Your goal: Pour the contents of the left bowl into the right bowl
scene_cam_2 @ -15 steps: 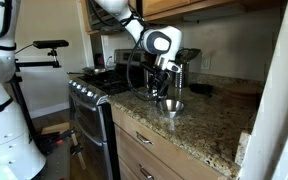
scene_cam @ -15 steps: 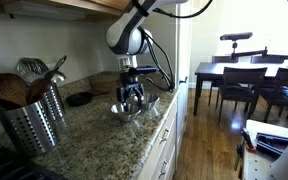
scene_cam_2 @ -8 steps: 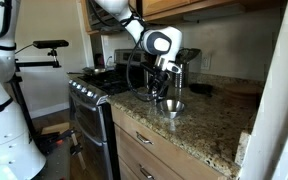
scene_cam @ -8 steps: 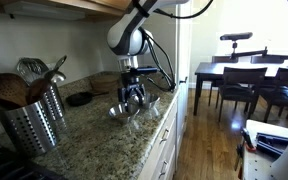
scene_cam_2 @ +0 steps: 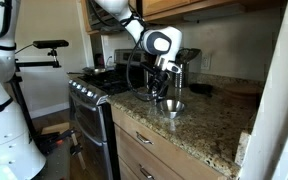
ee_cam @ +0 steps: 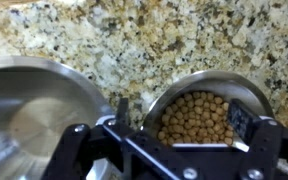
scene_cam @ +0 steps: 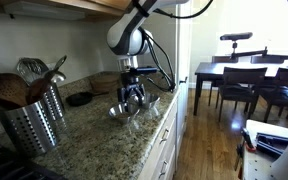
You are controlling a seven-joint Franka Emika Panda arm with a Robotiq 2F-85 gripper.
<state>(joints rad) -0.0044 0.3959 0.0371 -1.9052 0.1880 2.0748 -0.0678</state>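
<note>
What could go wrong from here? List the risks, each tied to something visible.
1. The filled bowl holds many round pellets. An off-centre grip by the open gripper could tilt it and spill them early.
2. The empty bowl sits close beside it, with one finger between them. That finger may knock the empty bowl away.
3. In an exterior view the bowls stand near the front edge of the counter, so spilled pellets could roll to the floor.
</note>
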